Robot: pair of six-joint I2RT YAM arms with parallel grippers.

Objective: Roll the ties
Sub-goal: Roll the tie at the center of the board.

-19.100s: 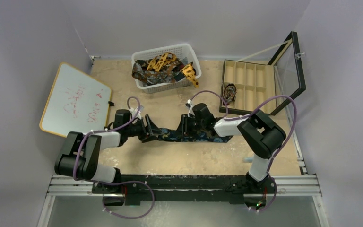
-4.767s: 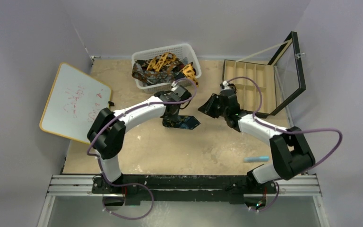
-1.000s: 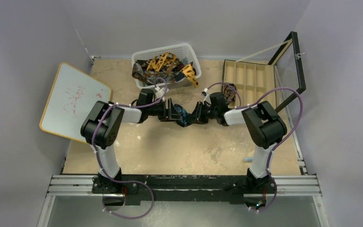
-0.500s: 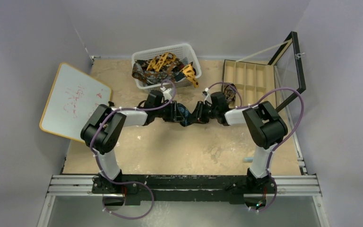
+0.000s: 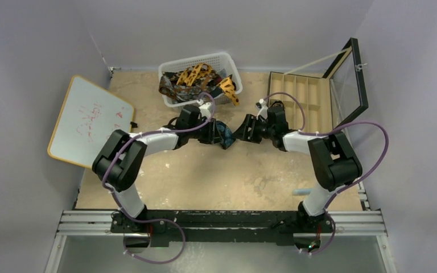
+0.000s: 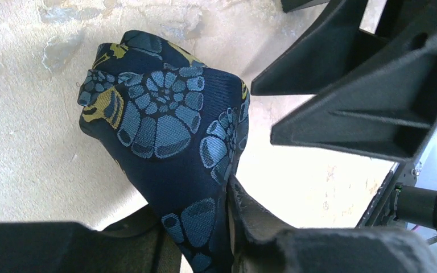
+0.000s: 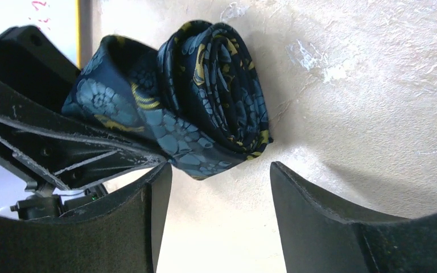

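A navy tie (image 5: 224, 134) with blue-gold print sits rolled up on the table between both grippers. My left gripper (image 5: 218, 133) is shut on it: in the left wrist view the tie (image 6: 165, 119) is pinched between the fingertips (image 6: 244, 210). In the right wrist view the coiled roll (image 7: 216, 91) lies just ahead of my right gripper (image 7: 216, 179), which stands open and apart from the fabric. From above, the right gripper (image 5: 243, 132) is to the right of the roll. More ties (image 5: 196, 75), orange-yellow and dark brown, lie in the white basket (image 5: 193, 58).
A whiteboard (image 5: 90, 120) lies at the left. An open black box (image 5: 299, 94) with compartments stands at the back right, with one dark rolled item (image 5: 276, 111) in it. A small light-blue object (image 5: 307, 191) lies near the right arm's base.
My right gripper has opened and drawn back to the right, off the tie. My left gripper has closed on the roll and shifted slightly right.
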